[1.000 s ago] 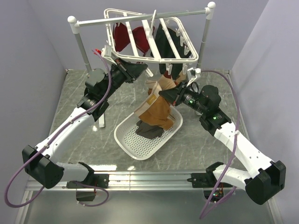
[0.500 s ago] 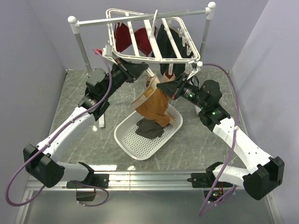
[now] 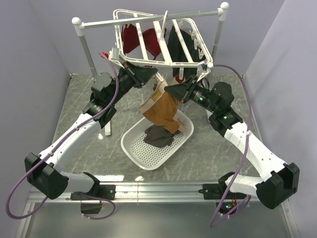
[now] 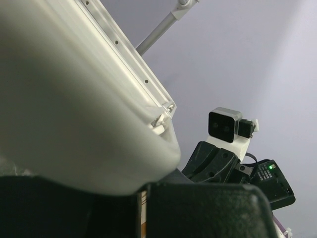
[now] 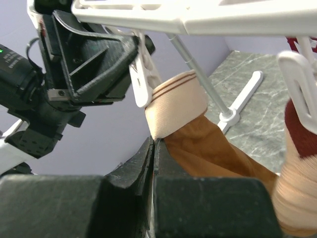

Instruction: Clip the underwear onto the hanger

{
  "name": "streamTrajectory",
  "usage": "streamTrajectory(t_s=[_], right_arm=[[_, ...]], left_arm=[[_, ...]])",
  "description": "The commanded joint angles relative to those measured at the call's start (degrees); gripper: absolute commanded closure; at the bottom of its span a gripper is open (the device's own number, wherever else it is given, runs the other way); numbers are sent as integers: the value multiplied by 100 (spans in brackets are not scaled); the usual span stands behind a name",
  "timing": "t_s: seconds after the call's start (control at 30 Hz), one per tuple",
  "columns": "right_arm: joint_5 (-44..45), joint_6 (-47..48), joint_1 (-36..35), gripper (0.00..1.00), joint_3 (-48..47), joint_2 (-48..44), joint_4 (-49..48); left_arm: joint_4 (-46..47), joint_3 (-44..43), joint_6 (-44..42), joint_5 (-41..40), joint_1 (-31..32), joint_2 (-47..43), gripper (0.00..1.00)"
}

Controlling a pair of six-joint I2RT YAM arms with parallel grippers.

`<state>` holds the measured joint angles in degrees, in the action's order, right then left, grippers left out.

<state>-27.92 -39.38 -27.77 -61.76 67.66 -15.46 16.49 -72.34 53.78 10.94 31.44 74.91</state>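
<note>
The right gripper (image 5: 153,144) is pinching the underwear (image 5: 208,144) by its band, up under the hanger's (image 5: 198,20) near edge, and the left gripper (image 5: 133,52) is squeezing a clip (image 5: 142,82) beside it, not yet clipping it on.

Soft, matt rust-brown cloth underwear (image 5: 218,153) sits in the matt black plastic right pincer (image 5: 153,145). Above that pincer, the white rectangular plastic hanger (image 5: 223,20) looks smooth and slightly glossy.

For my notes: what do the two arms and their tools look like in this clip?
Both arms have white shell links, the left arm and right arm, with black joint housings. A purple cable loops along each. The left tool and right tool are black, wedge-shaped. A green light glows on the right arm.
</note>
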Motion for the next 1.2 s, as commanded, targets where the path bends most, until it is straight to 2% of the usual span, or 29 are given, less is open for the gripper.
streamTrajectory(t_s=[0.0, 0.43, 0.63, 0.77, 0.9, 1.03, 1.13, 1.17], right_arm=[[-56, -9, -53, 100, -372, 2, -370], [103, 123, -141, 100, -715, 300, -238], [94, 123, -150, 100, -750, 301, -273], [103, 132, -167, 100, -776, 301, -282], [138, 132, -150, 100, -794, 318, -290], [164, 132, -159, 100, -812, 327, -291], [173, 123, -150, 100, -838, 327, -290], [173, 114, -150, 100, -847, 318, -273]], left_arm=[[65, -26, 89, 233, 2, 67, 100], [135, -35, 142, 303, 11, 85, 97], [117, -44, 194, 268, 2, 93, 89], [109, -61, 203, 260, 11, 93, 76], [109, -61, 238, 181, 2, 85, 54], [170, -53, 230, 198, -15, 67, 40], [170, -44, 195, 224, -33, 23, 25], [144, -26, 203, 224, -41, -29, 16]])
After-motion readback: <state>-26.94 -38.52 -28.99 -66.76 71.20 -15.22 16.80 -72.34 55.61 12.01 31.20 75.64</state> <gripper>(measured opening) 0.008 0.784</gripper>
